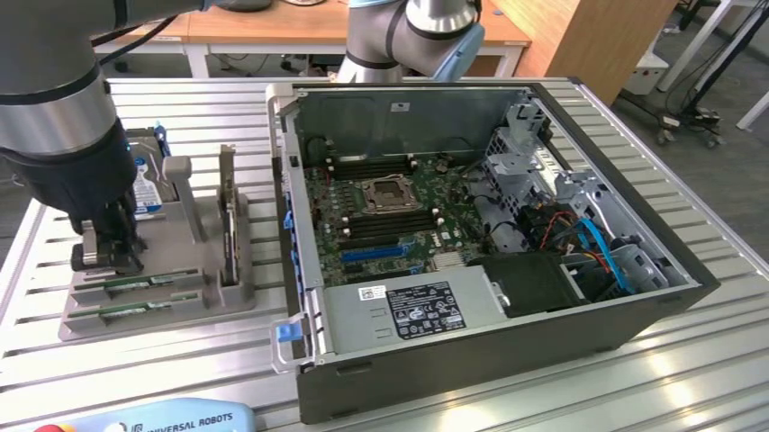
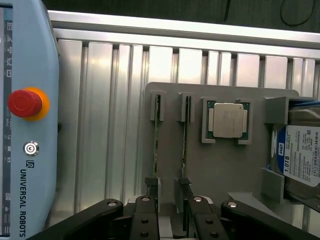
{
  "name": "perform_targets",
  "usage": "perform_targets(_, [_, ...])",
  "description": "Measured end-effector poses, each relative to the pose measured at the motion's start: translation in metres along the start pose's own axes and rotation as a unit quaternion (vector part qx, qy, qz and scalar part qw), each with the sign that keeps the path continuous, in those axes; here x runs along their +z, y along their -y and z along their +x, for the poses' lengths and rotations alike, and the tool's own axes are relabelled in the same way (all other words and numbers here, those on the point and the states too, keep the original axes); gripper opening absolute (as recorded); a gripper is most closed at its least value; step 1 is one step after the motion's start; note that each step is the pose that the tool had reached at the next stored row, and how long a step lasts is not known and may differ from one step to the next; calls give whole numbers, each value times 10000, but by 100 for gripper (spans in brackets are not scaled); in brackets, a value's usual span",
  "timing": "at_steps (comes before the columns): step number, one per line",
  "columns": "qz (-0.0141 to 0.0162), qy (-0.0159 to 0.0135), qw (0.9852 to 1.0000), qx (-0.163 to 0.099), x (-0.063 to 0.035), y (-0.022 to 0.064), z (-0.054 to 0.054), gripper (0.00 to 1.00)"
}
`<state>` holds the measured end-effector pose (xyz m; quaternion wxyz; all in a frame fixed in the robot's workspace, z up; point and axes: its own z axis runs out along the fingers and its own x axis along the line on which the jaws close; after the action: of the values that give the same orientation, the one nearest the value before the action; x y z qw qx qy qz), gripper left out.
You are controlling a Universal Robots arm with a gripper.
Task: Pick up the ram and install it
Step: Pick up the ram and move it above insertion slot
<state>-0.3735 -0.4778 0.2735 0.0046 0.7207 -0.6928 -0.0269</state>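
1. your teach pendant (image 2: 30, 150) reads "universal robots" below its red emergency stop button (image 2: 24, 103). the hard drive (image 2: 302, 155) has a blue label with "wd" and "1.0tb".
2. in the open computer case (image 1: 481, 364), the power supply (image 1: 409, 310) has a printed label that is too small to read.
3. two sticks stand on edge in slots of the grey fixture (image 2: 225, 170). the outer ram stick (image 2: 156, 135) is on the pendant side, and the inner ram stick (image 2: 185, 135) sits just beside the processor (image 2: 227, 120).
4. their long axes are parallel to each other and to the slats of the table (image 2: 100, 125).
5. your gripper (image 2: 168, 182) sits low over one end of the fixture with its fingers apart and nothing clamped between them. each fingertip lines up with one stick's end, but you cannot tell whether they touch.
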Motion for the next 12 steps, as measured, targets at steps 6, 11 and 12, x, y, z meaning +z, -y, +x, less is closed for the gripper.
perform_targets(6, [-1,0,10000,-1,42,3,8,30])
perform_targets(11, [0,0,10000,0,43,-1,76,30])
perform_targets(12, [0,0,10000,0,44,-1,82,30])
